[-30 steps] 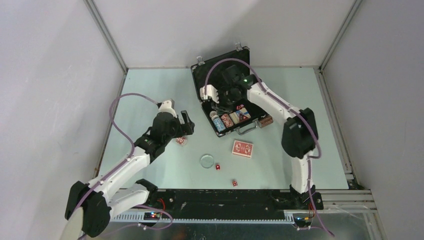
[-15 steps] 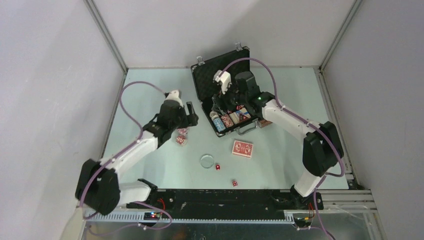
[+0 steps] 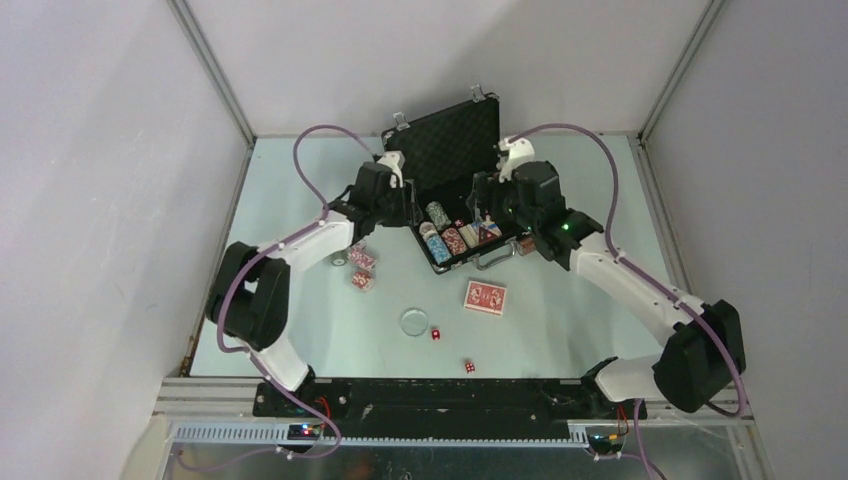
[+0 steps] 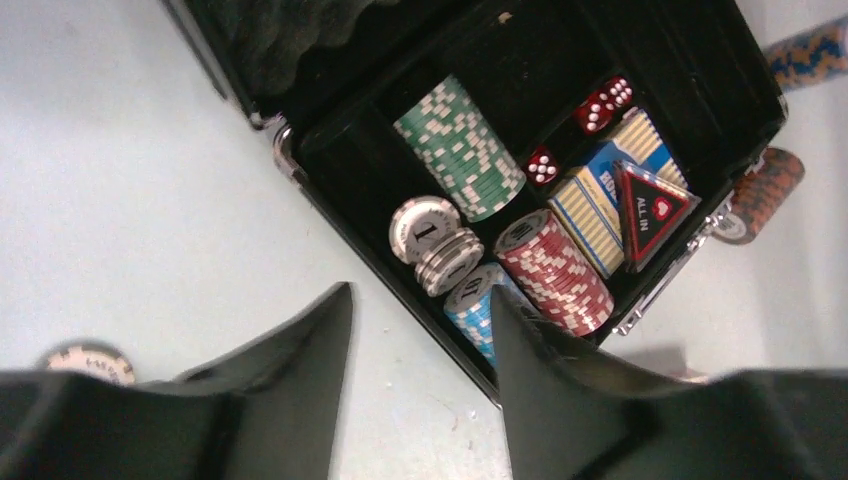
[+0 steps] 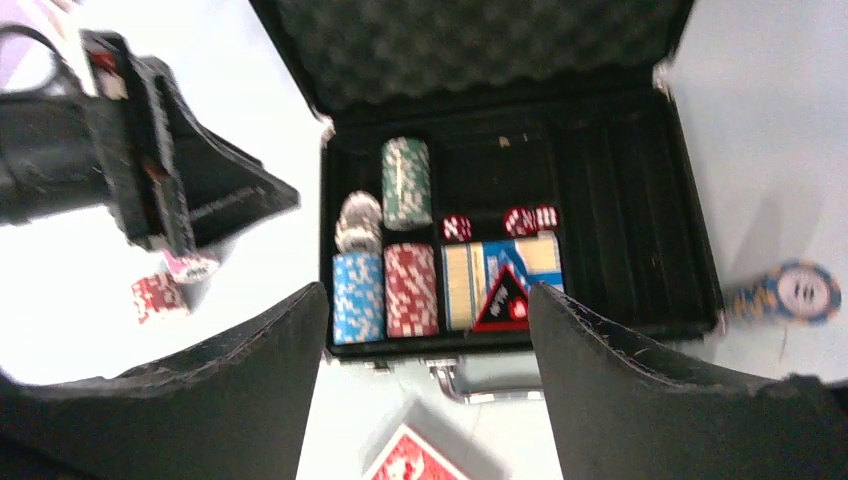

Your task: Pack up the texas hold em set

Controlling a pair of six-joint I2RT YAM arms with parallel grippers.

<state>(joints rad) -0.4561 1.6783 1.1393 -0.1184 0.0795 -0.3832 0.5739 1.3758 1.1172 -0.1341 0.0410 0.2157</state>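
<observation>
Now, item: briefcase (image 3: 447, 132), black, foam-lined lid propped open, at the far centre of the table (image 3: 290, 190). Contents: green chip stack (image 4: 460, 150), white, blue and red stacks, three dice, boxed deck.

My right gripper (image 5: 425, 290) has drawn back to the case's right side, fingers wide apart and empty. The green stack now shows where it hovered, so I judge that stack packed.

My left gripper (image 4: 420, 292) has swung from the loose red chips (image 3: 362, 260) to the case's left edge, fingers apart, nothing between.

Unpacked: red chips, card deck (image 3: 485, 297), clear disc (image 3: 414, 321), two dice (image 3: 436, 334), orange-blue stack (image 5: 800, 292).
</observation>
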